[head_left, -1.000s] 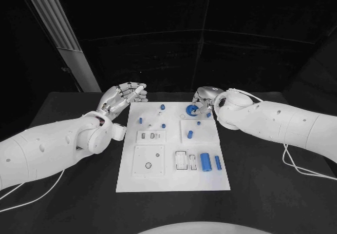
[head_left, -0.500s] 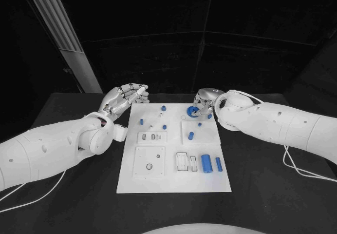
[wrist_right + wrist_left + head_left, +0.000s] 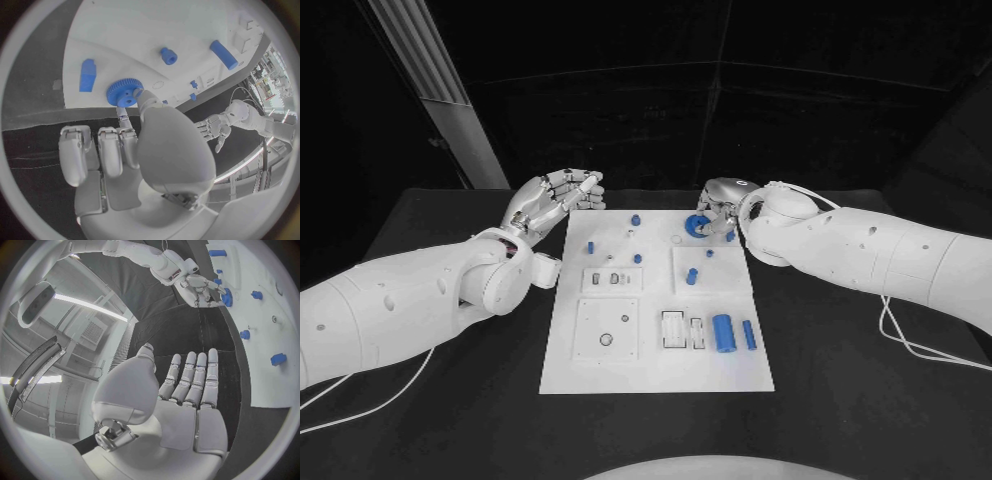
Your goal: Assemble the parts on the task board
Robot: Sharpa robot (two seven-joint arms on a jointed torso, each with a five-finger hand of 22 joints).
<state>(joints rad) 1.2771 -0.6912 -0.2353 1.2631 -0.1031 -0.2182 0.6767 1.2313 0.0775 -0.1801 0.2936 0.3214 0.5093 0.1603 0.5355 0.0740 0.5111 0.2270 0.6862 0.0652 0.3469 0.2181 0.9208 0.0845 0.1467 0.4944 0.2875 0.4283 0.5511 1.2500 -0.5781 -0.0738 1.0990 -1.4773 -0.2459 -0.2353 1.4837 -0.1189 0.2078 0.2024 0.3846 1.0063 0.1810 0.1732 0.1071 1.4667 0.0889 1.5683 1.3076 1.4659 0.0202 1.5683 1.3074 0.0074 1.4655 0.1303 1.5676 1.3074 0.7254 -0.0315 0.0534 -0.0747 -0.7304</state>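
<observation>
Scanning from the lower middle of the head view upward, I find the near half of the task board just as it was a second ago: the large blue cylinder and the slimmer blue bar lie side by side to the right of the small rectangular slots, untouched. Farther up, the little blue pegs stand where they stood. Almost nothing has changed among the parts; my two arms have barely shifted, so I judge the assembly no further along than a moment ago. At the upper middle of the frame my right hand stays bent over the far right corner of the board, thumb and a fingertip at the blue gear. My right wrist view shows the fingertip touching the toothed rim of the gear, which lies flat on the white plate, but I cannot tell whether I am really pinching it or only touching it. My left hand, at the upper left beside the board's far left corner, remains released over the tabletop, fingers straight and close together, palm bare, holding nothing; it looks idle while the right works the gear. No brand, label or writing is legible anywhere on the board or parts.
</observation>
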